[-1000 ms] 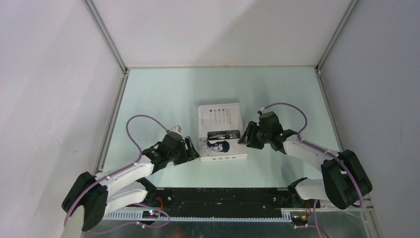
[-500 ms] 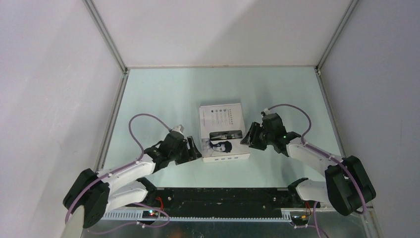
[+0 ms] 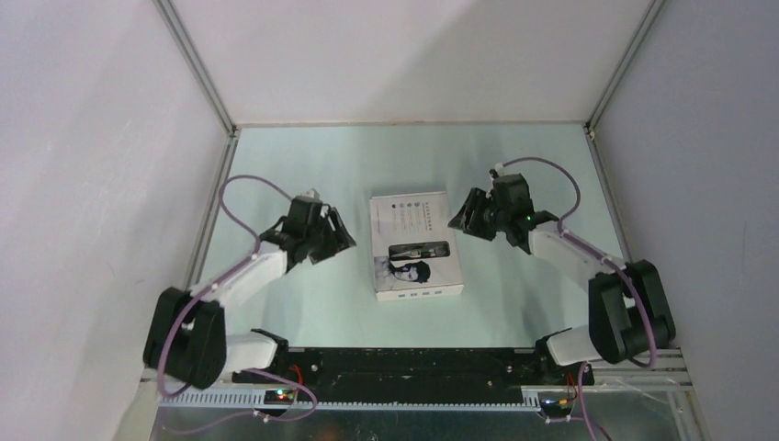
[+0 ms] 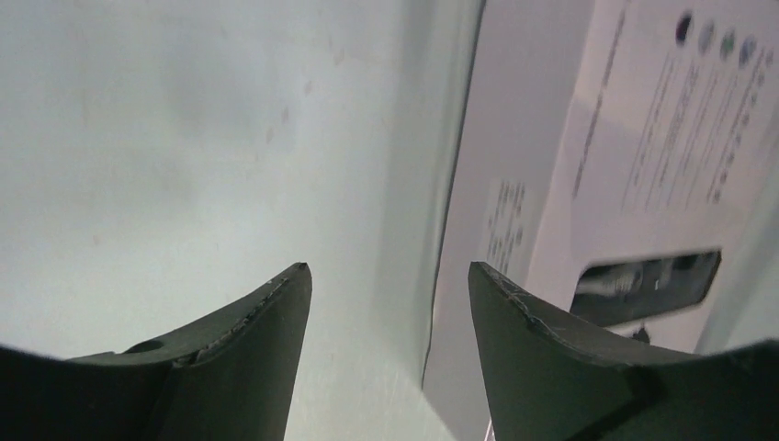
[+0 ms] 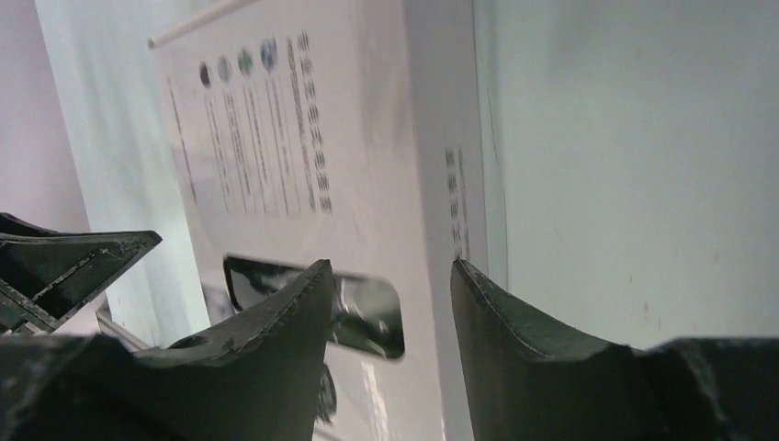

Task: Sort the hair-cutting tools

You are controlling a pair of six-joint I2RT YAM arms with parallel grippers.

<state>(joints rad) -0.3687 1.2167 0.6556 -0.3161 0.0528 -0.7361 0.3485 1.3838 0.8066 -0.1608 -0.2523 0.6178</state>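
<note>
My left pincer [image 3: 338, 241] and my right pincer [image 3: 457, 220] have both pulled away from the flat white cardboard box with a printed lid [image 3: 415, 241]. A second ago they pressed at its near end. Now each hangs beside its far half, the left one toward the left edge of the pale green desk [image 3: 303, 165], the right one toward the right edge. Neither touches the box. Both pincers stand apart and hold nothing, as both wrist views show. The box lies flat and closed in the middle of the desk. It sits a little further to the right than before, and I judge the pushing done and the opening still ahead. The hair-cutting tools [image 4: 648, 276] are not laid out. All I see of them is a dark shape with silvery glints behind the narrow black window [image 3: 419, 250] in the lid, so sorting has not begun. On the far half of the lid there is a row of small round coloured icons above columns of fine print. On the near half there is a picture of a man's head. The box's long sides carry small print too. All of it is too small or blurred to read, and no brand name is legible.
</note>
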